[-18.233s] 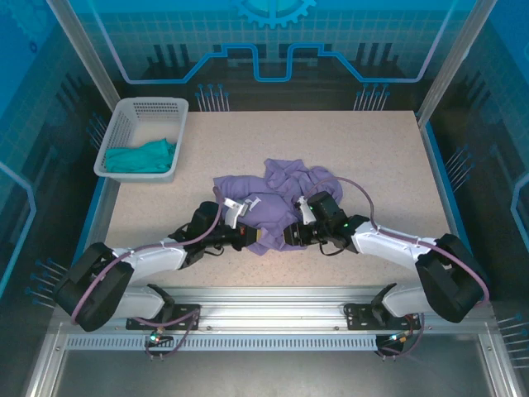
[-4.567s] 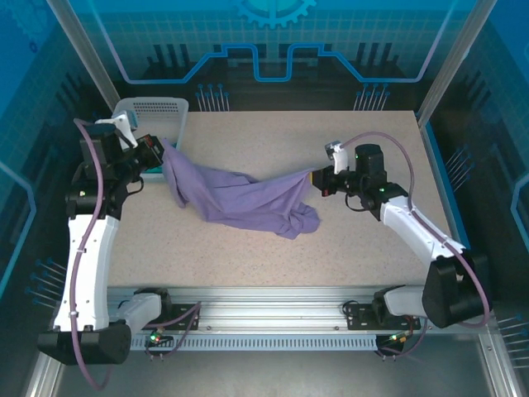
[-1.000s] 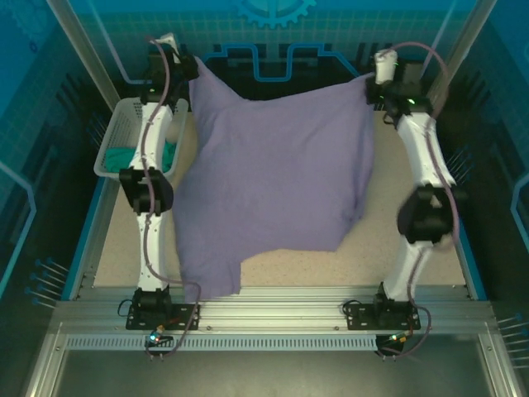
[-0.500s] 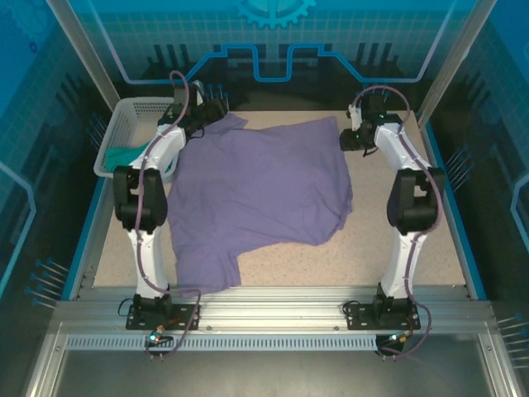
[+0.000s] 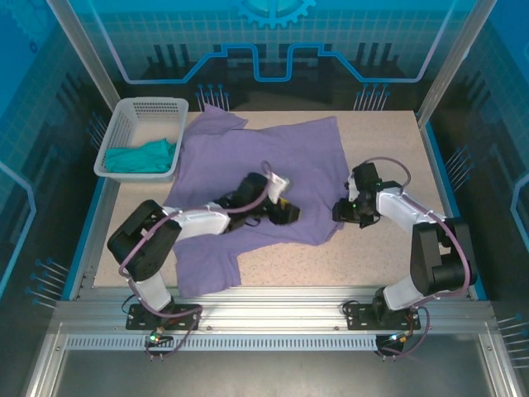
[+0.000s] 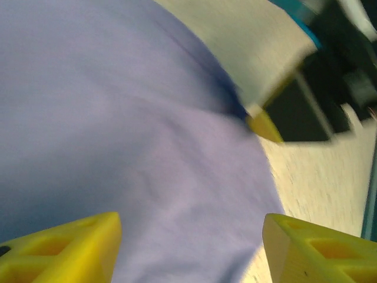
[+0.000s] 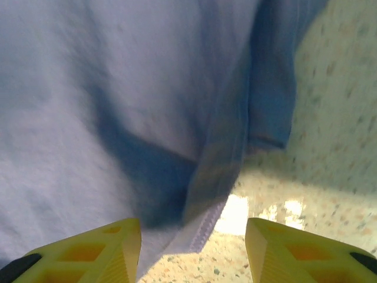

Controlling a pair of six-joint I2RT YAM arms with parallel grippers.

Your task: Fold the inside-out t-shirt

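I see the inside-out t-shirt (image 5: 248, 165) spread nearly flat on the table (image 5: 388, 149) with no fold in it yet, so I judge the laying-out done and every fold left to make. My left gripper (image 5: 285, 212) hovers over the middle of the cloth, jaws apart and empty, purple fabric directly beneath. My right gripper (image 5: 345, 211) sits at the shirt's edge, jaws likewise apart, holding nothing, a hem under it. I count one t-shirt, two grippers, one basket (image 5: 149, 102) beyond and left of my left gripper, and one teal garment (image 5: 142, 155) in it.
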